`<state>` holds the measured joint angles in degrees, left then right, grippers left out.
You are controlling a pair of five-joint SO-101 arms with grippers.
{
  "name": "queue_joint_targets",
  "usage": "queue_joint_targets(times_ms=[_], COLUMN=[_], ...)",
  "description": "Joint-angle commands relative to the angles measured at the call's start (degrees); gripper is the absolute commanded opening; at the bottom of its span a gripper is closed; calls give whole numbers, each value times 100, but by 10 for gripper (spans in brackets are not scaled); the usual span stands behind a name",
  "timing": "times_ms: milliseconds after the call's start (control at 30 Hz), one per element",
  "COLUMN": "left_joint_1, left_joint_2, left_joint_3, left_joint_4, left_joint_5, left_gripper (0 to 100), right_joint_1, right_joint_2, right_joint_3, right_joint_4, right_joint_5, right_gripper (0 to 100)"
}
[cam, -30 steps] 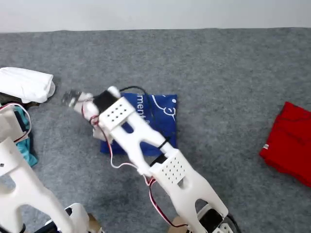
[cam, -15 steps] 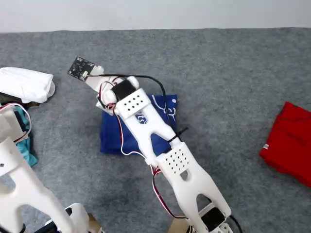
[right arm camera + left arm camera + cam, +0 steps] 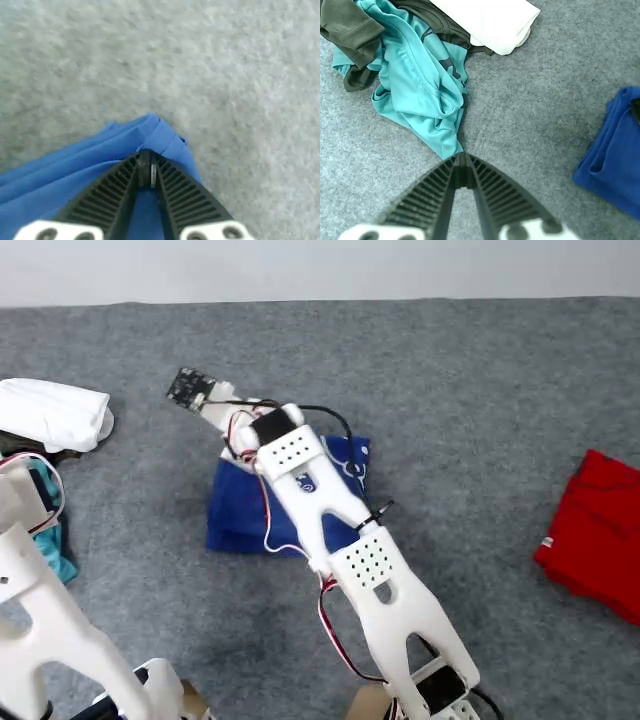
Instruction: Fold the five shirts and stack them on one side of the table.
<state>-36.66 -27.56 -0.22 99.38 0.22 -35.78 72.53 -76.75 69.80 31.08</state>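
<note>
Shifted across the blue shirt [image 3: 50,175], the right gripper [image 3: 146,172] pinches its folded edge, while the left gripper [image 3: 463,167] has its fingers pressed together, empty, near the teal shirt [image 3: 415,85].

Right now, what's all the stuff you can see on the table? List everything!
blue shirt: 1, blue, folded, mid-table
white shirt: 1, white, folded, left side
teal shirt: 1, teal, crumpled, beside the white one
dark shirt: 1, grey-green, crumpled, partly under the teal one
red shirt: 1, red, right edge
table: 1, grey
left hand: 1, black fingers, shut, near teal shirt
right hand: 1, black fingers, shut, over blue shirt's corner
</note>
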Motion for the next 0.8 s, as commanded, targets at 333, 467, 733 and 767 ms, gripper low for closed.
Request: queue_joint_targets(times_ms=[333, 467, 733, 767], left_joint_1=[9, 0, 0, 0], left_joint_2=[-149, -149, -149, -149], left_joint_3=[-13, -13, -13, -13], left_joint_4=[105, 105, 114, 114], left_joint_5=[0, 0, 0, 0], left_gripper=[3, 3, 3, 3], right_joint_1=[-444, -532, -4, 66], right_joint_2=[-382, -259, 259, 259], right_joint_3=[-967, -853, -844, -844], right_joint_4=[479, 338, -163, -163], right_joint_5=[62, 62, 62, 62], right_gripper=[13, 13, 13, 13])
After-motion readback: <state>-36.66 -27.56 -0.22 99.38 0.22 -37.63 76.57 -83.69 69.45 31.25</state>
